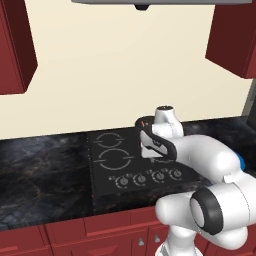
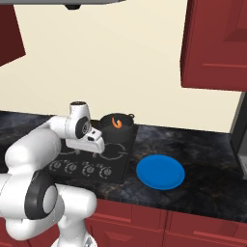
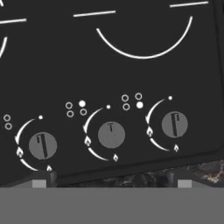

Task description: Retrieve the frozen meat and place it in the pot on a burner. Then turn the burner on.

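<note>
The dark grey pot (image 2: 118, 129) stands on the rear right burner of the black cooktop (image 2: 121, 161), hiding the ring beneath it. The orange-red frozen meat (image 2: 116, 122) lies inside the pot. In the left base view the pot (image 1: 141, 121) peeks out behind my hand. My gripper (image 2: 91, 149) hangs open over the front row of knobs, pointing down, with nothing between its fingers. In the hand view the fingertips (image 3: 39, 183) stand wide apart below three grey knobs, and the middle knob (image 3: 111, 134) is straight ahead. A front burner ring (image 3: 144, 56) shows above the knobs.
A flat blue plate (image 2: 160, 171) lies on the dark counter right of the cooktop. The knob row (image 1: 140, 178) runs along the cooktop's front edge. Two more burner rings (image 1: 114, 159) lie on the left. Red cabinets (image 2: 217, 43) hang above.
</note>
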{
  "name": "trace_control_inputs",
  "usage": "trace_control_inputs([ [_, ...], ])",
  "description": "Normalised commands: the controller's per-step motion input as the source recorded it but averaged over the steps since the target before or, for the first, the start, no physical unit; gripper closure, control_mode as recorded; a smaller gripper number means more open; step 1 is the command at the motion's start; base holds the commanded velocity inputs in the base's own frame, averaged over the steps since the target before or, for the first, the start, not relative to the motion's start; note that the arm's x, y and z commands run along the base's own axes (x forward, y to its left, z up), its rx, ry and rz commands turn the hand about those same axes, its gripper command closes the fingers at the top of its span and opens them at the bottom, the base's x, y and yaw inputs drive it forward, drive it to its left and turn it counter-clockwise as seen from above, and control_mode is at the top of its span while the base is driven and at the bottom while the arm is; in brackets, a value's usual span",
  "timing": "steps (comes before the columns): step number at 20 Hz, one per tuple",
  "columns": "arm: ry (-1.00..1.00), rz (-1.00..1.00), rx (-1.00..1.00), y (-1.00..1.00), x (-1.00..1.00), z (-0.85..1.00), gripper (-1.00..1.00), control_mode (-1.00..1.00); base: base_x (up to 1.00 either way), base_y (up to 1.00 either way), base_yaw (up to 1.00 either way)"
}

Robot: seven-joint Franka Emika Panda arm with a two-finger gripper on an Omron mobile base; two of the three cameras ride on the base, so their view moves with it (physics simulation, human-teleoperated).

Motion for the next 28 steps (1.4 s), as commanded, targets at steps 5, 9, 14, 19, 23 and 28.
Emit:
trace_control_inputs([
  [5, 0.00, 0.00, -0.04, 0.00, 0.00, -0.31, -1.00, -1.00, 0.00, 0.00, 0.00],
  [9, 0.00, 0.00, 0.00, 0.00, 0.00, -0.13, -1.00, -1.00, 0.00, 0.00, 0.00],
  [14, 0.00, 0.00, 0.00, 0.00, 0.05, -0.17, -1.00, -1.00, 0.00, 0.00, 0.00],
  [19, 0.00, 0.00, 0.00, 0.00, 0.10, -0.02, -1.00, -1.00, 0.00, 0.00, 0.00],
  [23, 0.00, 0.00, 0.00, 0.00, -0.08, -0.01, -1.00, -1.00, 0.00, 0.00, 0.00],
  [28, 0.00, 0.00, 0.00, 0.00, -0.06, -0.12, -1.00, -1.00, 0.00, 0.00, 0.00],
])
